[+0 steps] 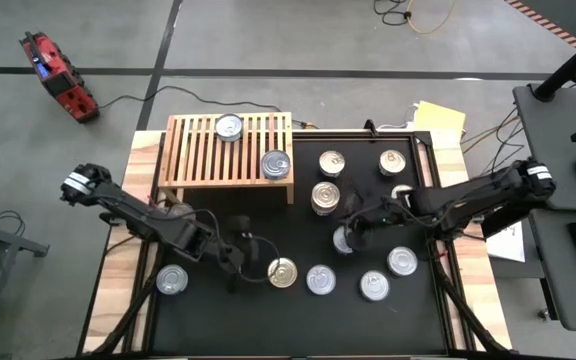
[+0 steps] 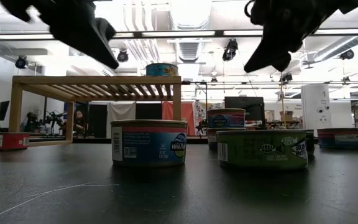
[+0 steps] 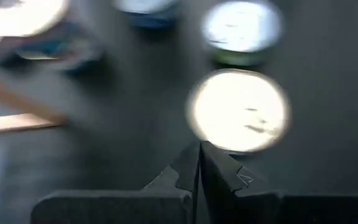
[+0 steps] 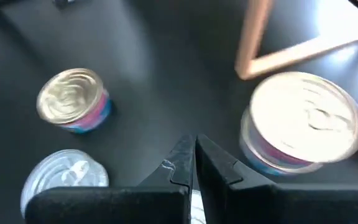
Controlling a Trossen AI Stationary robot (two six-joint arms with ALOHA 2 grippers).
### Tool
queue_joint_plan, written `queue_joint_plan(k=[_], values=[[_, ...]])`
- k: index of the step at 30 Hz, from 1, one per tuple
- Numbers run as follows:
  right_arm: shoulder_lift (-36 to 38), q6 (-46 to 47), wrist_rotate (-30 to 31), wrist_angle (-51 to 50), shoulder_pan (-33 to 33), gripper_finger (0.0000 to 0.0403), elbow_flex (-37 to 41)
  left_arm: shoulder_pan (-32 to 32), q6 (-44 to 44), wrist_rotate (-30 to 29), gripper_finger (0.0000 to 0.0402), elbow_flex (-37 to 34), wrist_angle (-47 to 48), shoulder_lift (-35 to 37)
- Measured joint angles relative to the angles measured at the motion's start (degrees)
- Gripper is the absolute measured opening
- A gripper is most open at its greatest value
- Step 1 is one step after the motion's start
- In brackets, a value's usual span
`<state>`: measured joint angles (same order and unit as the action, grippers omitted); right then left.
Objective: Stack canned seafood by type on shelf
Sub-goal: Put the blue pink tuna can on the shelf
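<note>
The light-wood shelf (image 1: 203, 150) stands at the table's far left with two cans on its slats, one at the far side (image 1: 229, 127) and one at its near right corner (image 1: 275, 164). Several more cans stand on the black mat, among them a gold-lidded one (image 1: 282, 272) and two stacked one (image 1: 325, 197) on the other beside the shelf's leg. My left gripper (image 1: 240, 250) hangs shut above the mat, just left of the gold-lidded can (image 3: 238, 111). My right gripper (image 1: 351, 232) is shut too and held above the mat, near the stacked cans (image 4: 306, 121).
A lone can (image 1: 172, 279) stands near the mat's left edge. A row of cans (image 1: 374, 286) runs along the near side. In the low view a blue-labelled can (image 2: 149, 142) and a green-labelled can (image 2: 263, 148) stand nearest. Cables and a yellow pad (image 1: 438, 118) lie at the far right.
</note>
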<state>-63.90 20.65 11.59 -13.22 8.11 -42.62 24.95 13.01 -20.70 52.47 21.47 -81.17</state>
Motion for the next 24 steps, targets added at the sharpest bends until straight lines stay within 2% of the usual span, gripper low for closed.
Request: queue_joint_plan(k=[3, 12, 24], values=[[-2.44, -1.71, 0.03, 7.26, 2.11, 0.0009, 0.81, 0.30, -1.09, 3.53, 0.0000, 0.00, -3.79, -2.68], [-12.22, -0.50, 0.05, 19.16, 3.58, 0.0009, 0.83, 0.67, -2.92, 3.62, 0.0000, 0.02, -8.38, -9.25], [-23.57, 6.46, -0.01, 21.38, 4.97, 0.0009, -4.60, 4.18, -2.47, 3.11, 0.0000, 0.09, -14.31, -10.79]])
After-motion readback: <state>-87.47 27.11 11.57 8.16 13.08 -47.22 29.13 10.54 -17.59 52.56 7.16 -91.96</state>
